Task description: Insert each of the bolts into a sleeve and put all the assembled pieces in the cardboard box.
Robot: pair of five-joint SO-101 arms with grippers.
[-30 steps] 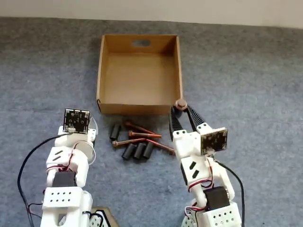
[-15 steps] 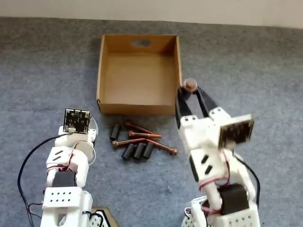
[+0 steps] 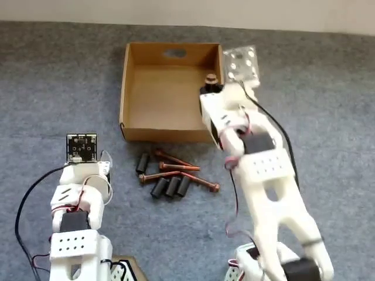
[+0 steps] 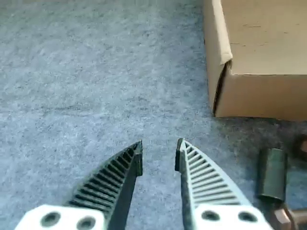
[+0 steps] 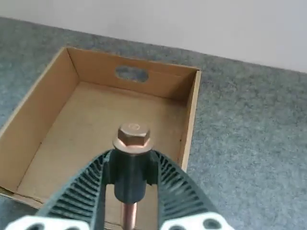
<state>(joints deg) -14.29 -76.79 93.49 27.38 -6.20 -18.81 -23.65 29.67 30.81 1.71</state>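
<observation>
Your right claw point(image 5: 130, 160) is clamped on the sleeve point(image 5: 129, 182) of an assembled bolt point(image 5: 133, 136), head up. The cardboard box point(image 5: 72, 129) lies below it, one wall near. Lower well inside before you let go, away from that wall.

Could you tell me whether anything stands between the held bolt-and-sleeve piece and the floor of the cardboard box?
Nothing visible does: the right tool holds the sleeved bolt over the cardboard box, and the floor beneath it is bare.
</observation>
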